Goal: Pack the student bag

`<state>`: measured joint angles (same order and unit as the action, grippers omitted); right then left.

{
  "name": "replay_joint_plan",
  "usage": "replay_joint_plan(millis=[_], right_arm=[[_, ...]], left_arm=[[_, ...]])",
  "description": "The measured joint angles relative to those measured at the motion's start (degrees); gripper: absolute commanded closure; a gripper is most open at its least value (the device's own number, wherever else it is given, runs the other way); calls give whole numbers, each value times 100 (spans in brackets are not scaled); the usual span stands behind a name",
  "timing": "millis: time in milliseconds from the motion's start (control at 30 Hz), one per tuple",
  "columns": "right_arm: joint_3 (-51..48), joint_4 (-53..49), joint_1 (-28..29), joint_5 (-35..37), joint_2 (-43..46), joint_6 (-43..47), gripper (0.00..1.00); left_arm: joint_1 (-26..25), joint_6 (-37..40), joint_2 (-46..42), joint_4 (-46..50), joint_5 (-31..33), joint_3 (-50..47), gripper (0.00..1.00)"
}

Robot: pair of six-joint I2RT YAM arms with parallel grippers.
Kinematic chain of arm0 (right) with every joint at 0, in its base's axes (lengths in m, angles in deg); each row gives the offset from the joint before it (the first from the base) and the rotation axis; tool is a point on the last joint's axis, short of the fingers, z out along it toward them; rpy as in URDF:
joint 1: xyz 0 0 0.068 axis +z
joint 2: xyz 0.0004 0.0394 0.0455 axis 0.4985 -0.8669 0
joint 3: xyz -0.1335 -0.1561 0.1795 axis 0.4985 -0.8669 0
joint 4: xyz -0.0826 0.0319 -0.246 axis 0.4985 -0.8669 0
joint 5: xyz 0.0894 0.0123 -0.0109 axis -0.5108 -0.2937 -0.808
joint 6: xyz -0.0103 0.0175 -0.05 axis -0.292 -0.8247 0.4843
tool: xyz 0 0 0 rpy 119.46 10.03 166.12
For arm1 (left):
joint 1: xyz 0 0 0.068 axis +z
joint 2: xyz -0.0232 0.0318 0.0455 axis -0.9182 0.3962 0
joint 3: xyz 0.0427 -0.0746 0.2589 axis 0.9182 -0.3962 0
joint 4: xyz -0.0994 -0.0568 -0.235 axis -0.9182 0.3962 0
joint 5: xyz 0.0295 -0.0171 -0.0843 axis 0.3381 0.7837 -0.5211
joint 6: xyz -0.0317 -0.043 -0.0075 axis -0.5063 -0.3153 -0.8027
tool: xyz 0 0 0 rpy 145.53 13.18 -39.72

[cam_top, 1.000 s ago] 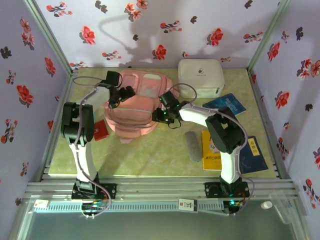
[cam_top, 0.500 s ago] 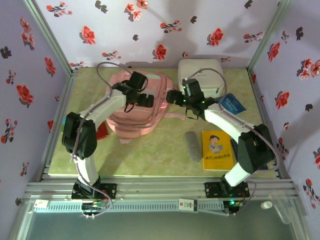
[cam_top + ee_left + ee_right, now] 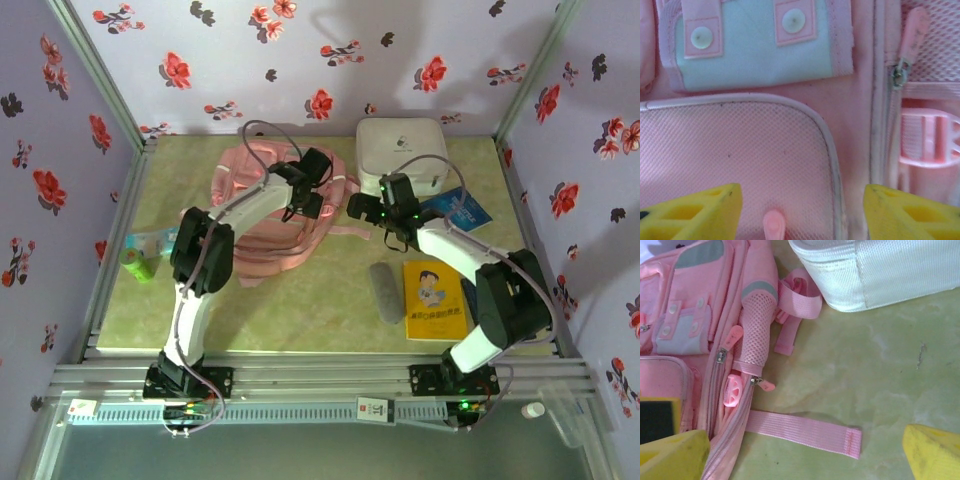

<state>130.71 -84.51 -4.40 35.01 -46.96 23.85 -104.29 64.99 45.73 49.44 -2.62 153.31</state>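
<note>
The student bag [image 3: 262,232] is a large pink backpack lying flat at the middle left of the table. My left gripper [image 3: 311,203] hovers over the bag's right side. In the left wrist view this gripper [image 3: 802,215] is open above the front pocket [image 3: 735,150], with a pink zip pull [image 3: 774,226] untouched between the yellow fingers [image 3: 695,212]. My right gripper [image 3: 359,208] is beside the bag's right edge. In the right wrist view it [image 3: 805,437] stands wide open over a loose pink strap [image 3: 805,431] lying on the table.
A white hard case [image 3: 402,153] stands at the back right, close to the right gripper. A grey pouch [image 3: 384,290], a yellow book [image 3: 435,298] and a blue book [image 3: 463,210] lie to the right. A green-capped item [image 3: 140,260] lies at the left edge.
My left gripper has crossed from the bag's left side to its right side. My right gripper has drawn back off the bag to its right edge and opened wide.
</note>
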Motion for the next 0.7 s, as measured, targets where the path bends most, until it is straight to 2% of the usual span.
replay_joint_plan(millis=[367, 533, 700], right_arm=[[-146, 297, -66, 59, -11, -181, 6], [-146, 391, -105, 2, -114, -216, 10], [-146, 433, -105, -59, -295, -195, 10]], left_arm=[[-26, -103, 782, 387, 271, 844, 54], [-37, -181, 881, 422, 306, 890, 69], [-66, -256, 881, 498, 321, 953, 89]])
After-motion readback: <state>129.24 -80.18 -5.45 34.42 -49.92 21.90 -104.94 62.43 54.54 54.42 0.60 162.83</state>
